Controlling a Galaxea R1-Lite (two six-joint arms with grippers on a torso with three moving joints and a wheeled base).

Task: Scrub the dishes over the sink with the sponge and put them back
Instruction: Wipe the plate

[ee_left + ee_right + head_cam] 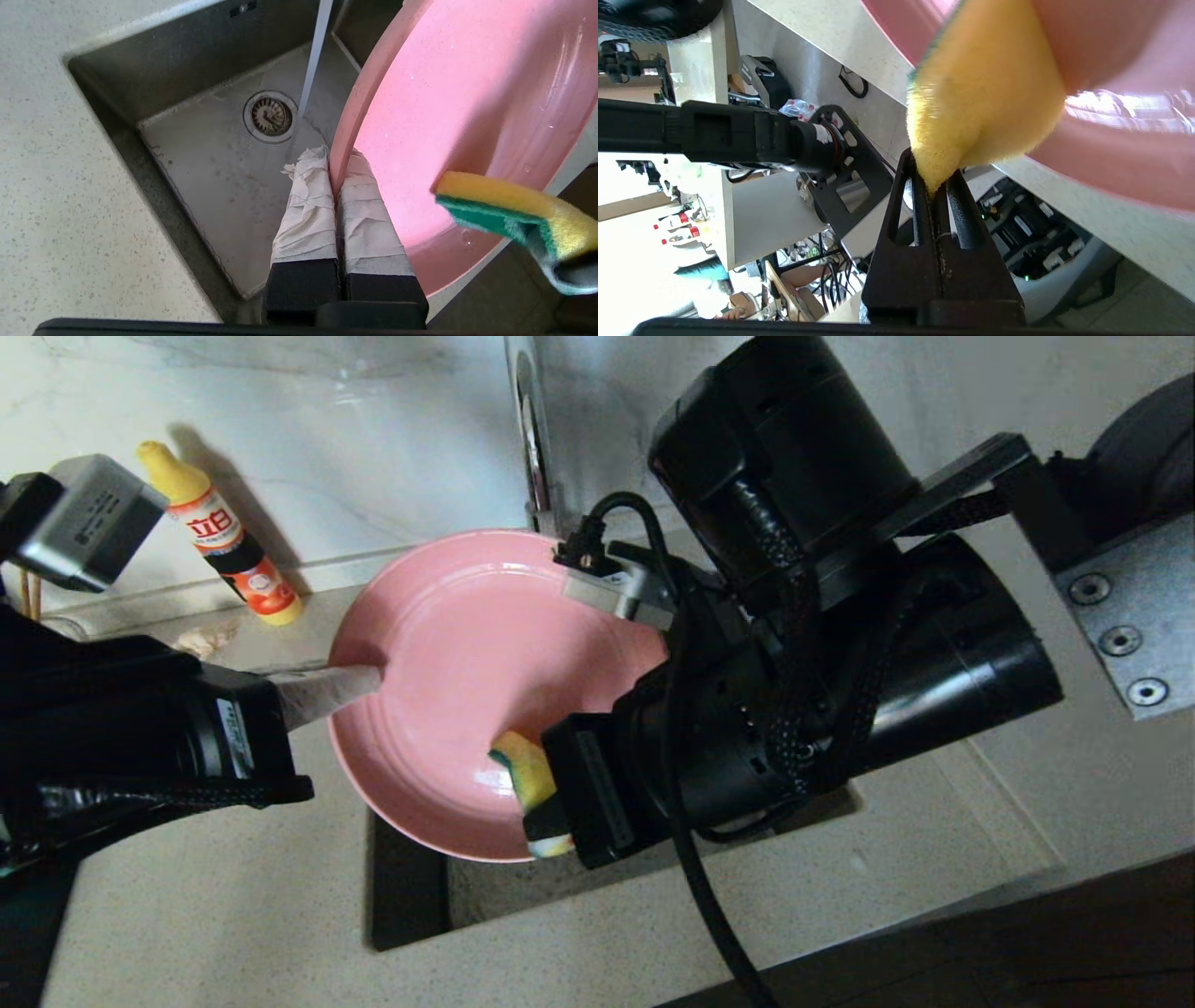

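A wide pink plate (pixel 467 653) hangs tilted over the steel sink (pixel 210 158). My left gripper (pixel 373 674) is shut on the plate's left rim, its white-wrapped fingers (pixel 308 210) on either side of the edge (pixel 338 149). My right gripper (pixel 551 803) is shut on the yellow and green sponge (pixel 525 773), which lies against the plate's lower inner face. The sponge (pixel 980 93) is pinched at one corner between the black fingers (pixel 936 186). In the left wrist view the sponge (pixel 509 205) juts in front of the plate (pixel 458 121). The bowl and chopsticks are out of view.
A yellow dish-soap bottle (pixel 224 537) stands on the back ledge at the left. The chrome tap (pixel 532 439) rises behind the plate. The drain strainer (pixel 270 115) sits in the sink floor. Speckled counter (pixel 233 896) surrounds the basin.
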